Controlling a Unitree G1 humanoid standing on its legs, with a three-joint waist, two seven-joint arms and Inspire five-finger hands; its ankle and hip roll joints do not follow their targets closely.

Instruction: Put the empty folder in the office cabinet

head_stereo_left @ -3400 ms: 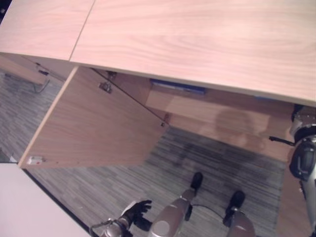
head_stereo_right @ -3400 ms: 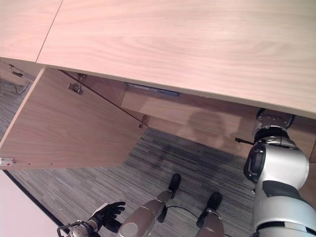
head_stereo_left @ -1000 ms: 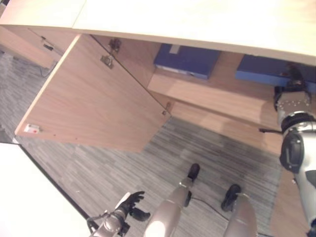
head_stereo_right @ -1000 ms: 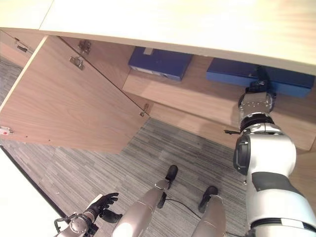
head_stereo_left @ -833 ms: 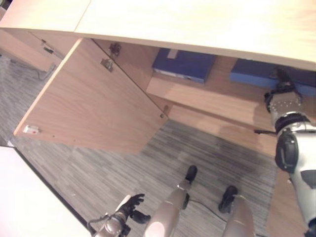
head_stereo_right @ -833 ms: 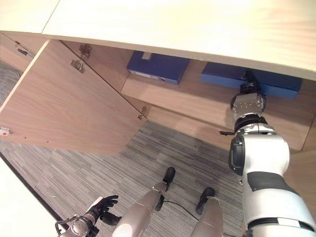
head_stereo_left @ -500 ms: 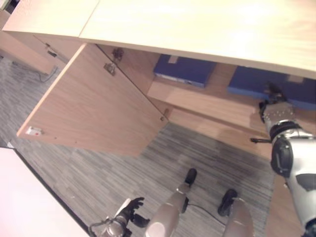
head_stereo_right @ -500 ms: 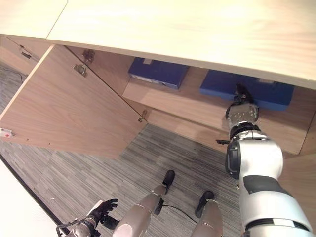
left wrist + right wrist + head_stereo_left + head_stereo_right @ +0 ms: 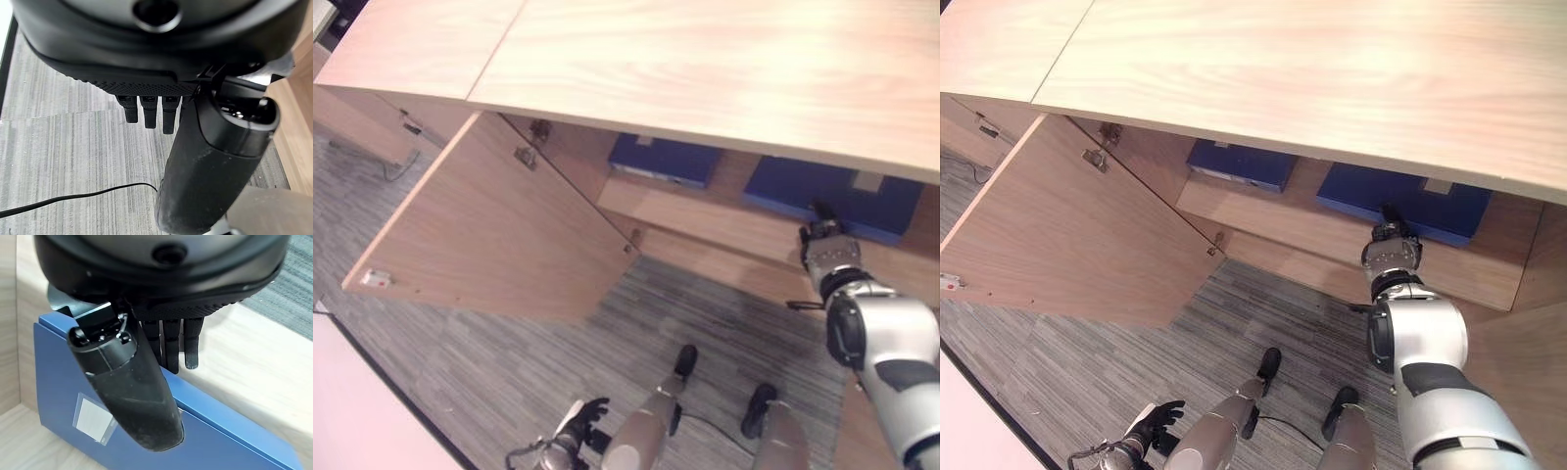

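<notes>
Blue folders (image 9: 1400,208) inside open wooden cabinet (image 9: 1234,78)

The cabinet (image 9: 1263,78) stands ahead with its door (image 9: 1077,245) swung out to the left; 2 folders lie on the shelf (image 9: 1293,230) inside, one folder (image 9: 1242,164) left, the other folder (image 9: 1396,206) right; the right hand (image 9: 1391,238) is just before the right one.

The folder (image 9: 1400,204) — dark blue, closed, a pale label on its top cover — lies flat on the shelf inside the open office cabinet (image 9: 1263,211), right of another blue folder (image 9: 1239,164).
</notes>
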